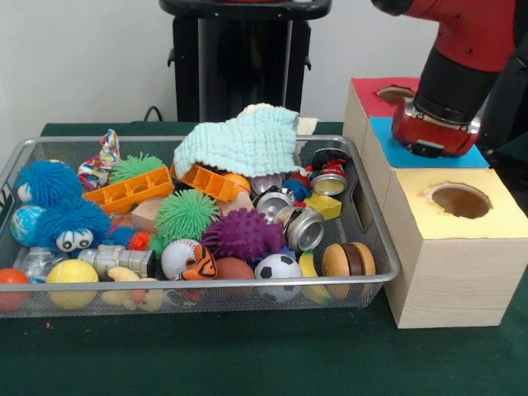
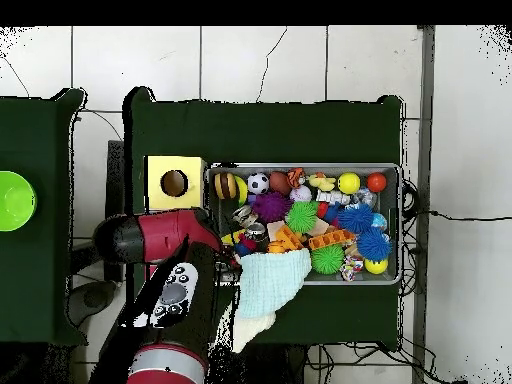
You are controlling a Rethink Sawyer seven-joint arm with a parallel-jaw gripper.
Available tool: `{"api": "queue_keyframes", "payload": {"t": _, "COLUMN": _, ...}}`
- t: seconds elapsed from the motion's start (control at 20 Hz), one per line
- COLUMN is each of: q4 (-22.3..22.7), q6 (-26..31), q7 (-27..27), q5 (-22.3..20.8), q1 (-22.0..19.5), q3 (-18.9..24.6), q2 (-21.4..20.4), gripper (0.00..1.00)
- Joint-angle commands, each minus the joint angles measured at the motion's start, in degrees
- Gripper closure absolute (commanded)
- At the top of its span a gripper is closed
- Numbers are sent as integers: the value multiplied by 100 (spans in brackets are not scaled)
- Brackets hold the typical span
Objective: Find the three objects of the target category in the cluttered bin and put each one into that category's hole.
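From the front, the wire bin point(image 1: 16, 157) is seen on the green bench point(image 1: 247, 355), packed with toys. A clear plastic bottle point(image 1: 35, 262) lies at its near left corner, just beside a yellow ball point(image 1: 72, 282); other bottles cannot be made out. A pale green cloth point(image 1: 243, 142) is draped over the far rim, and silver cans point(image 1: 303, 228) lie near the middle. Beside the bin stands a wooden box with a yellow-ringed hole point(image 1: 459, 200). The arm's end, with the claw point(image 1: 436, 139), hangs over the blue surround point(image 1: 396, 153), hiding the hole; whether the claw is wide or narrow cannot be told.

From overhead, the red arm point(image 2: 160, 240) covers the blue and red sections, and only the yellow-ringed hole point(image 2: 174, 183) is left showing.
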Motion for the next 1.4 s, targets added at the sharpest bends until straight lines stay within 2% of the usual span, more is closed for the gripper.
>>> {"api": "queue_keyframes", "payload": {"t": 0.05, "q4": 3, "q6": 755, "q7": 852, "q5": -115, "q1": -76, "q3": -207, "q2": 528, "gripper": 100}}
{"api": "queue_keyframes", "payload": {"t": 0.3, "q4": 209, "q6": 966, "q7": 672, "q5": -2, "q1": -162, "q3": -96, "q2": 85, "gripper": 100}}
{"api": "queue_keyframes", "payload": {"t": 0.6, "q4": 765, "q6": 1646, "q7": 191, "q5": 153, "q1": -344, "q3": 126, "q2": -1263, "gripper": 100}}
{"api": "queue_keyframes", "payload": {"t": 0.85, "q4": 1066, "q6": 1637, "q7": -393, "q5": 181, "q1": -734, "q3": 355, "q2": -2176, "gripper": 100}}
{"api": "queue_keyframes", "payload": {"t": 1.0, "q4": 1543, "q6": 1023, "q7": -1018, "q5": 223, "q1": -1305, "q3": 738, "q2": -2766, "gripper": 100}}
{"api": "queue_keyframes", "payload": {"t": 1.15, "q4": 2074, "q6": 863, "q7": -2058, "q5": 99, "q1": -2128, "q3": 1333, "q2": -3284, "gripper": 100}}
{"api": "queue_keyframes", "payload": {"t": 1.25, "q4": 2298, "q6": 848, "q7": -2944, "q5": -262, "q1": -2738, "q3": 1726, "q2": -3515, "gripper": 100}}
{"api": "queue_keyframes", "payload": {"t": 1.4, "q4": 2400, "q6": 822, "q7": -3896, "q5": -862, "q1": -3570, "q3": 2213, "q2": -3608, "gripper": 100}}
